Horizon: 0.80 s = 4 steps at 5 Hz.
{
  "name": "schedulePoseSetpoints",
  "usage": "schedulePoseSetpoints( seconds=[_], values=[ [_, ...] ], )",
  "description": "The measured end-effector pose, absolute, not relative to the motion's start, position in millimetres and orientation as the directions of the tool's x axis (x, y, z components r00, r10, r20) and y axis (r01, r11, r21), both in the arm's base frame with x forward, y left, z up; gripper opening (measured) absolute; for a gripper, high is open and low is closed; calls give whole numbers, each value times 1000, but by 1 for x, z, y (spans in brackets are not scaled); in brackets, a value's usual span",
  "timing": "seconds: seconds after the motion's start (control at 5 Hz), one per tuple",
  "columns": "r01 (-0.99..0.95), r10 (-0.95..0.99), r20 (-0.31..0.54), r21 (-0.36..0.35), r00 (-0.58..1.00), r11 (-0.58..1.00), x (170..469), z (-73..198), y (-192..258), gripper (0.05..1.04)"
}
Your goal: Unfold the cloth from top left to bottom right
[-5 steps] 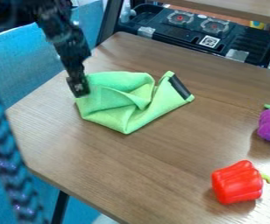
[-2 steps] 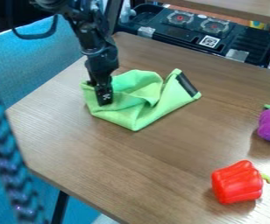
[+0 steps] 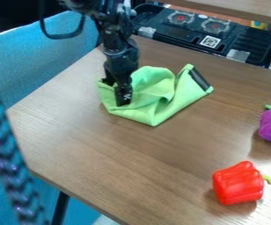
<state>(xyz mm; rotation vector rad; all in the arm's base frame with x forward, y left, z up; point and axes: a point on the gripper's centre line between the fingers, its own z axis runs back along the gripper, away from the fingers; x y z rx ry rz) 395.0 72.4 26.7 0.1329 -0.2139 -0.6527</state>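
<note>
My black 2-finger tool (image 3: 115,93), tips apart, is at the bunched green fabric cloth (image 3: 154,110), near the tabletop's (image 3: 132,162) upper-left edge. Pressing through every layer could drag the whole bundle. Beyond sits a black plastic case (image 3: 182,37); its contents, I can't tell.

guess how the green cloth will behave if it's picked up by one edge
The green cloth looks soft and thin, so it would probably droop and hang floppy. Its rumpled folds suggest it may open unevenly. It is likely light, though the dark strip might be slightly stiffer.
</note>
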Motion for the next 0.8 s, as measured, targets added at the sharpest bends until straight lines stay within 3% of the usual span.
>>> schedulePoseSetpoints(
  seconds=[0.8],
  values=[
    [551,-551,139,42,823,834,469,23,5,1001]
  ],
)
